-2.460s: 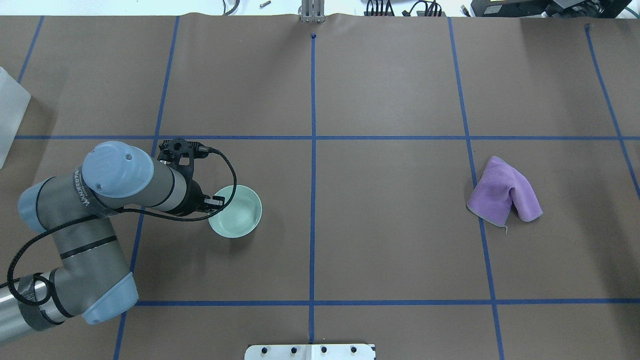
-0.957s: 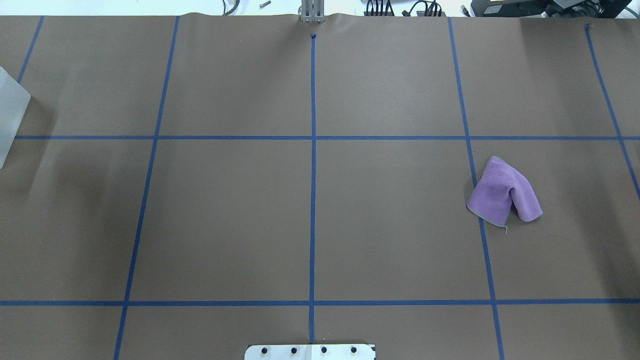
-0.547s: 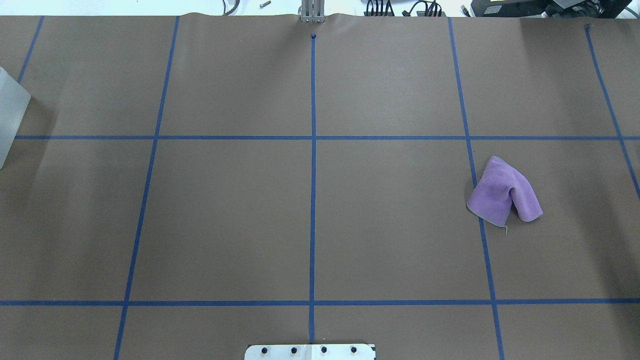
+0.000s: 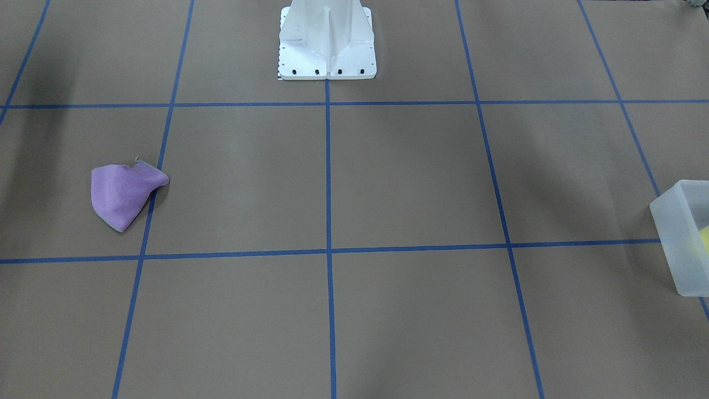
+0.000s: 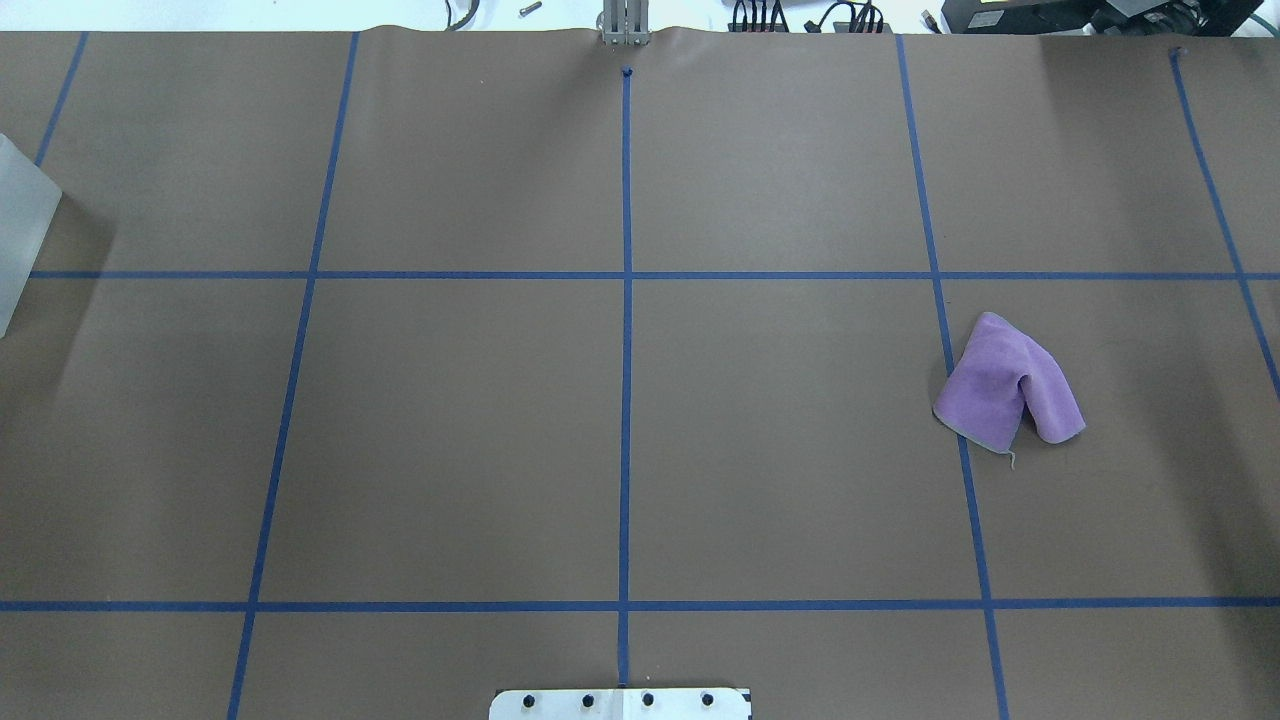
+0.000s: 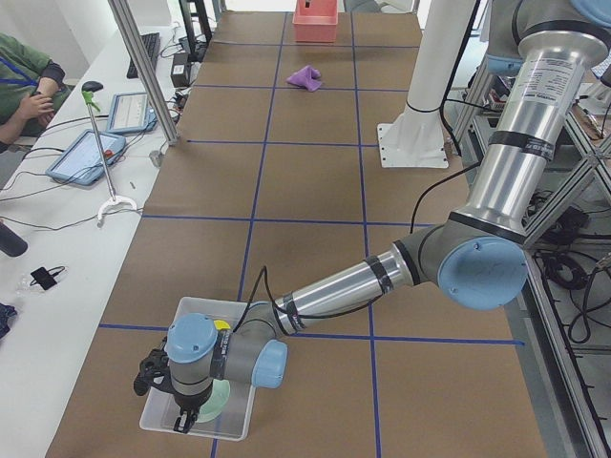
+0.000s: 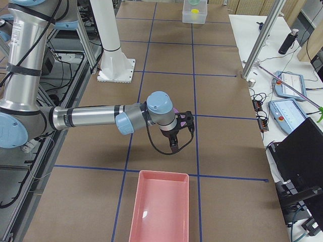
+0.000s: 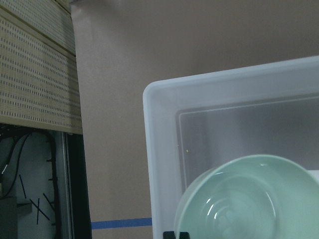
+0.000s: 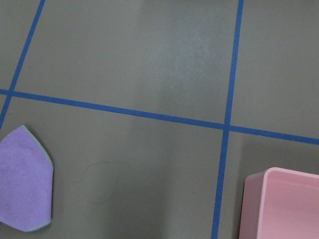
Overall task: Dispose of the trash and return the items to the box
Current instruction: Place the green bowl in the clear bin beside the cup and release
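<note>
The frosted-white box (image 6: pixel 241 412) stands at the table's left end; it also shows in the front view (image 4: pixel 678 244) and the overhead view (image 5: pixel 20 225). A yellow cup (image 4: pixel 705 238) lies inside it. My left gripper (image 6: pixel 181 420) is over the box, shut on the rim of a mint-green bowl (image 8: pixel 239 204), which hangs inside the box walls (image 8: pixel 149 149). My right gripper (image 7: pixel 173 144) hovers above the table beside a purple cloth (image 5: pixel 1005 385); I cannot tell whether it is open or shut.
A pink bin (image 7: pixel 159 212) stands at the table's right end, its corner in the right wrist view (image 9: pixel 284 206). The white robot pedestal (image 4: pixel 327 39) is at the near middle edge. Operators' tablets and cables lie beyond the far edge.
2.5 s ago my left arm was at the bowl on the table's left half. Arm and bowl have since left the overhead view. The purple cloth has not moved.
</note>
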{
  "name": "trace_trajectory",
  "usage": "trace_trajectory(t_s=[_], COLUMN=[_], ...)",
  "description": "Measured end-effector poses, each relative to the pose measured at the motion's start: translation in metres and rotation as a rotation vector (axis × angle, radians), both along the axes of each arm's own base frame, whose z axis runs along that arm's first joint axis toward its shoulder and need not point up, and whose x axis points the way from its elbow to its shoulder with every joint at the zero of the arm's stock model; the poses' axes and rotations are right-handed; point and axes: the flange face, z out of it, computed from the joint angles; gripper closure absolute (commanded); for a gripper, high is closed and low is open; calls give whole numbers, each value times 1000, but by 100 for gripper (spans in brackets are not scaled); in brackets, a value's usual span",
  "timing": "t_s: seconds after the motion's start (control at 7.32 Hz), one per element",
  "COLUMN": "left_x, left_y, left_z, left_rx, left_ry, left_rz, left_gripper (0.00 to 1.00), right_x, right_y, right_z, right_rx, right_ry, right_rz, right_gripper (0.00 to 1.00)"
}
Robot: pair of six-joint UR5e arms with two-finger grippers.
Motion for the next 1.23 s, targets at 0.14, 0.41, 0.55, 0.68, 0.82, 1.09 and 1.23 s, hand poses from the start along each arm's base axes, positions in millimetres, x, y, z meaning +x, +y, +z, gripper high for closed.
trace_trajectory(t_s=[0.14, 0.41, 0.55, 0.68, 0.82, 1.09, 1.23], left_x=[23, 58, 69, 74, 74, 51, 32], left_y=[-5, -10, -9, -8, -11, -30, -29], left_z=[-1, -4, -4, -4, -14, -80, -125], left_rx=[-3, 0, 8, 25, 48, 44, 20], left_ry=[7, 16, 9, -3, -6, 36, 88], left_rz=[-8, 3, 17, 27, 38, 31, 31], left_gripper=[100, 55, 2, 1, 1, 1, 1], right_x=[0, 0, 0, 0, 0, 0, -1], right_y=[0, 0, 0, 0, -1, -1, -1], right_z=[0, 0, 0, 0, 0, 0, -2], right_rx=[2, 4, 4, 4, 4, 4, -1], right_ry=[0, 1, 2, 4, 5, 5, 1], right_rz=[0, 0, 0, 1, 3, 3, 7], right_gripper=[0, 0, 0, 0, 0, 0, 0])
